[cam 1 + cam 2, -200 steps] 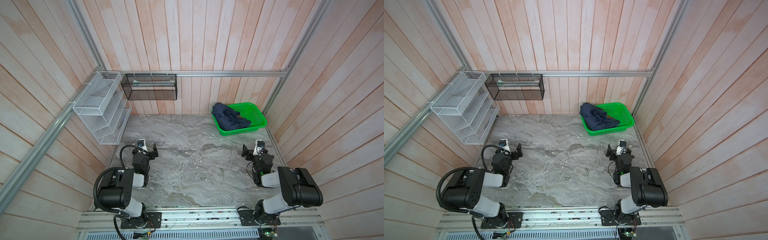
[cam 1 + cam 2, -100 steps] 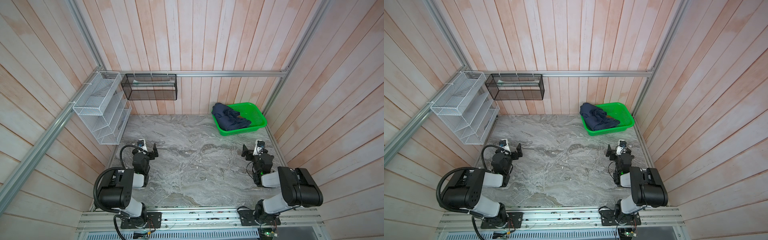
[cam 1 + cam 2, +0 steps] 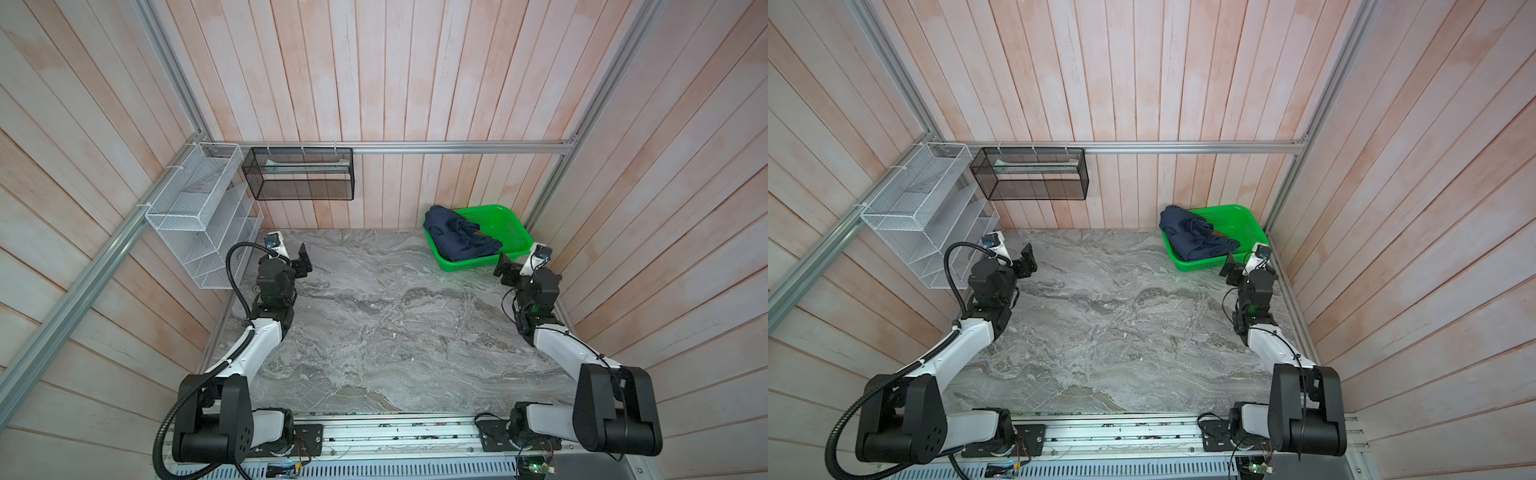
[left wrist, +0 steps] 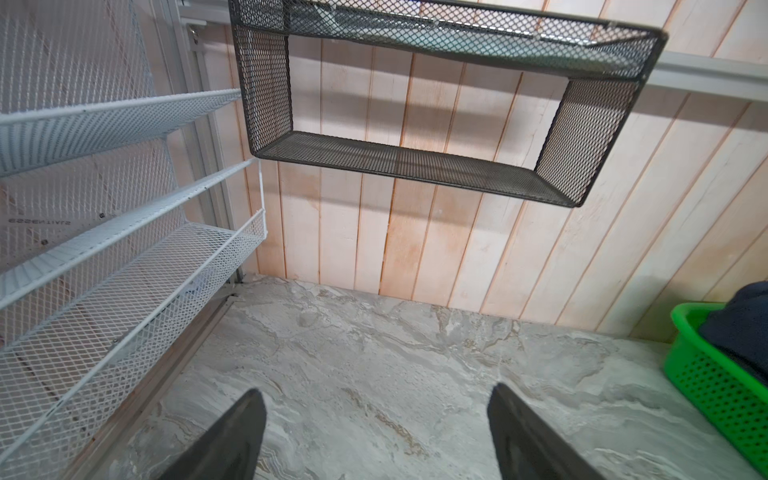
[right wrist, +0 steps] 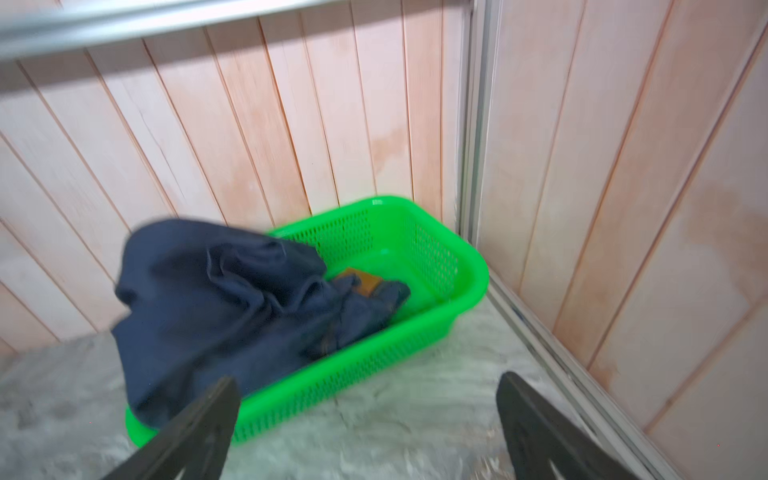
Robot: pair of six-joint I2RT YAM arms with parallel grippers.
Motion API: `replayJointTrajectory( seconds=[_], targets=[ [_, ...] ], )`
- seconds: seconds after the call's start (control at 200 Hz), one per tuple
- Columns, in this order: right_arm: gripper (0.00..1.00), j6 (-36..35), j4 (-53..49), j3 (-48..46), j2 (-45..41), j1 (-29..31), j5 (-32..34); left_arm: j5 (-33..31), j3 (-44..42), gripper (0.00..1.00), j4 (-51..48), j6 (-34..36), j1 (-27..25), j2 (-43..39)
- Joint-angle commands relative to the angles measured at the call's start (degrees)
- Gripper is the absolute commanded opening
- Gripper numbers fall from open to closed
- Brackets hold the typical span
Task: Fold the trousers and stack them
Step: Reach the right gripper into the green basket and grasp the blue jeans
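Observation:
The trousers [image 3: 457, 240] [image 3: 1196, 237] are a crumpled dark navy heap in a green basket [image 3: 478, 266] [image 3: 1208, 264] at the back right corner, spilling over its left rim. The right wrist view shows the trousers [image 5: 216, 299] with a brown patch, and the basket [image 5: 332, 374] just ahead. My right gripper [image 3: 505, 270] [image 3: 1233, 268] [image 5: 368, 382] hangs open in front of the basket, touching nothing. My left gripper [image 3: 302, 262] [image 3: 1025, 259] [image 4: 376, 395] is open and empty over the table's back left. In the left wrist view the basket [image 4: 715, 374] and trousers [image 4: 744, 307] sit at the picture's edge.
A white wire shelf rack [image 3: 199, 224] [image 4: 124, 270] hangs on the left wall, close beside my left arm. A black mesh basket [image 3: 299, 174] [image 4: 415, 162] hangs on the back wall. An aluminium rail [image 5: 552, 345] edges the grey marble table [image 3: 395, 324] by the right wall.
Both arms have stretched out from their tucked pose, carrying the grippers toward the back wall. The right gripper is now nearer the green basket. Its wrist view is blurred by motion.

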Motion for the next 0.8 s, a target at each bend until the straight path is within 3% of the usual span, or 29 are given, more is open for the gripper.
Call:
replayJointTrajectory(
  seconds=[0.0, 0.225, 0.335, 0.675, 0.795],
  targets=[
    [0.97, 9.3, -17.1, 4.6, 1.6, 0.3, -2.1, 2.0, 4.7, 0.85, -17.0, -6.1, -1.3, 0.2],
    [0.95, 15.6, -28.2, 22.4, 12.9, 4.5, -12.2, 9.1, 9.8, 0.85, -27.9, -11.5, -4.6, 1.9],
    [0.95, 17.3, -30.9, 29.9, 20.0, 7.1, -13.9, 11.9, 9.7, 0.85, -29.8, -13.6, -5.7, 2.3],
    [0.95, 26.1, -29.1, 41.3, 37.2, 8.9, -20.2, 14.2, 8.2, 0.86, -32.9, -14.3, -8.1, 0.8],
    [0.87, 28.1, -27.1, 45.3, 42.0, 9.1, -22.8, 14.6, 7.3, 0.86, -32.8, -14.7, -8.2, -1.1]
  ],
)
